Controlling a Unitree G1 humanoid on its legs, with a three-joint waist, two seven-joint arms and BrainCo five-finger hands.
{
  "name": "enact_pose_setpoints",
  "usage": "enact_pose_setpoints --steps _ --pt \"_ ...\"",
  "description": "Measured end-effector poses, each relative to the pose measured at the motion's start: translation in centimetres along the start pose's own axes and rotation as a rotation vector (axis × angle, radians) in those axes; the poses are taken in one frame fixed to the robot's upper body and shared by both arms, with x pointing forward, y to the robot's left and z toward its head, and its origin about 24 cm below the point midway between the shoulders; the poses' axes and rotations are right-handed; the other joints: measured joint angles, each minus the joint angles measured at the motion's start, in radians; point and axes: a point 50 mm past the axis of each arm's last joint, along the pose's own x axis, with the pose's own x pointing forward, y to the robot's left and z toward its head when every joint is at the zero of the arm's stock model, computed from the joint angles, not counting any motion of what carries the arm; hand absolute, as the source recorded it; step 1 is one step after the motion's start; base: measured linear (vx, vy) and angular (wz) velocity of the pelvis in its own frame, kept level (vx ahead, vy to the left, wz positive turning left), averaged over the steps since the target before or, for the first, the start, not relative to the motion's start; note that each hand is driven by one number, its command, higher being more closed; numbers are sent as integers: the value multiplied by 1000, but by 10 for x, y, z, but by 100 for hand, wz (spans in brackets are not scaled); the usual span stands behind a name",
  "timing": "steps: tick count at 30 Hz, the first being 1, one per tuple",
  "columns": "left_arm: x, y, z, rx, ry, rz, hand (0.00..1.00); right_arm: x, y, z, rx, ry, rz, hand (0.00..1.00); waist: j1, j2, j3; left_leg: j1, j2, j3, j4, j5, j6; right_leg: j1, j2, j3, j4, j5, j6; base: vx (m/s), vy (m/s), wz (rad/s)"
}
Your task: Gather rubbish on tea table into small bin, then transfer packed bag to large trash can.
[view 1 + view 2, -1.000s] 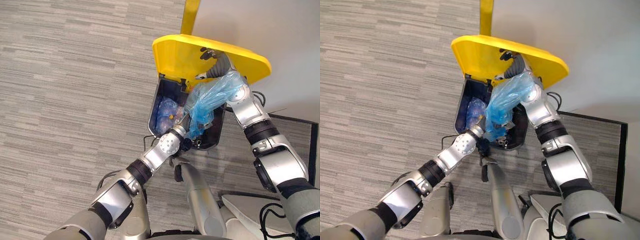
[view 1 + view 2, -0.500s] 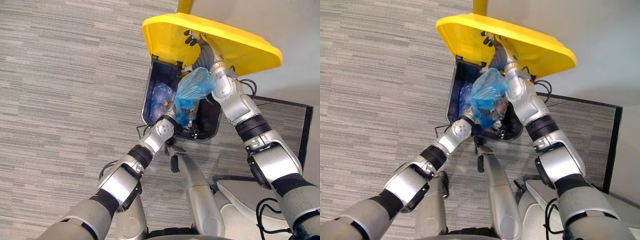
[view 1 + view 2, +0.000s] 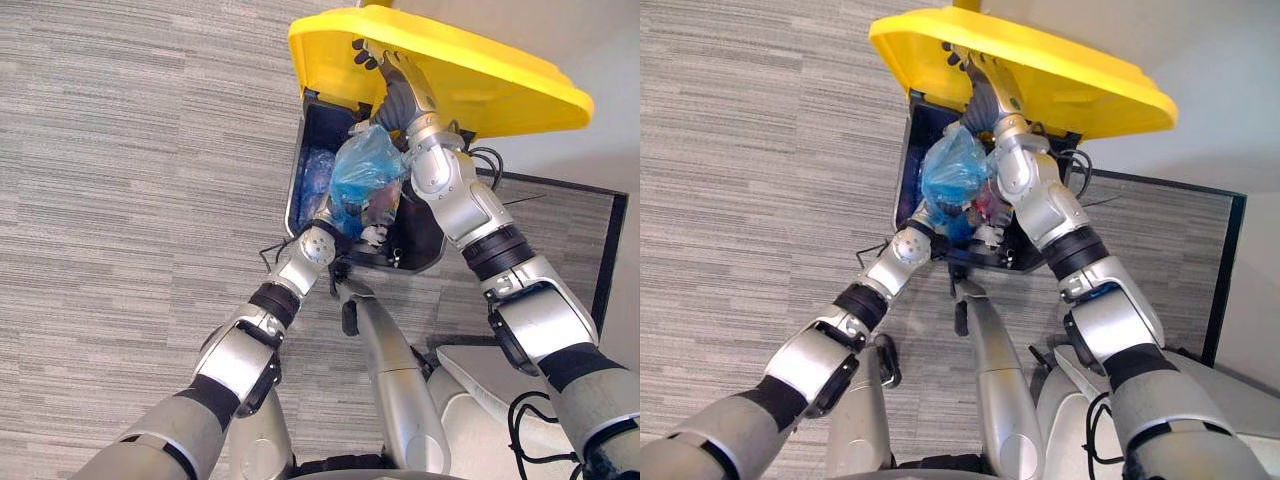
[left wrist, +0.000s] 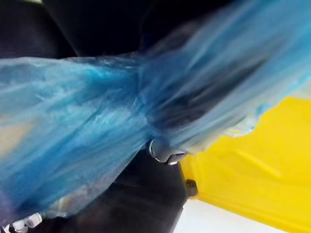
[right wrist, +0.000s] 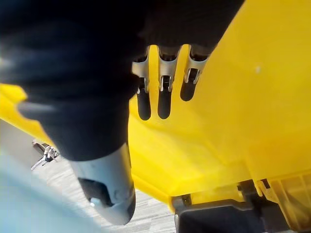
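Note:
A dark large trash can (image 3: 303, 150) stands on the carpet with its yellow lid (image 3: 480, 70) raised. My right hand (image 3: 395, 75) is open, and its straight fingers (image 5: 158, 104) press flat against the lid's underside. A packed blue bag (image 3: 365, 175) hangs bunched over the can's opening, just below the right wrist. My left hand (image 3: 332, 225) reaches up to the bag from below, its fingers hidden in the plastic. The bag (image 4: 97, 121) sits close before the left wrist, with the can's dark inside behind it.
Another blue bag (image 3: 318, 180) lies inside the can at its left wall. A dark-framed panel (image 3: 612, 250) runs along the floor to the right of the can. A pale wall stands behind the lid. Grey carpet stretches to the left.
The bag has gone from stretched out towards the right arm to bunched lower over the can's opening. My left arm has reached further forward. The right hand stays on the lid.

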Motion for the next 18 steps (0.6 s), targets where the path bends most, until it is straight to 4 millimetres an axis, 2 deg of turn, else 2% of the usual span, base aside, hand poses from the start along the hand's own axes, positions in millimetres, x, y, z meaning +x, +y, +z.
enact_pose_setpoints --steps 5,18 --pt "0 1 0 -5 3 8 0 0 0 1 -37 -10 2 0 -16 0 0 -8 0 2 23 -8 11 -1 -13 -3 14 -4 -1 -11 47 5" --pt "0 -2 0 -10 2 1 0 -3 -3 -7 -151 -12 13 0 -21 3 -2 21 5 29 15 -8 7 25 -33 -3 19 -4 -1 3 10 3"
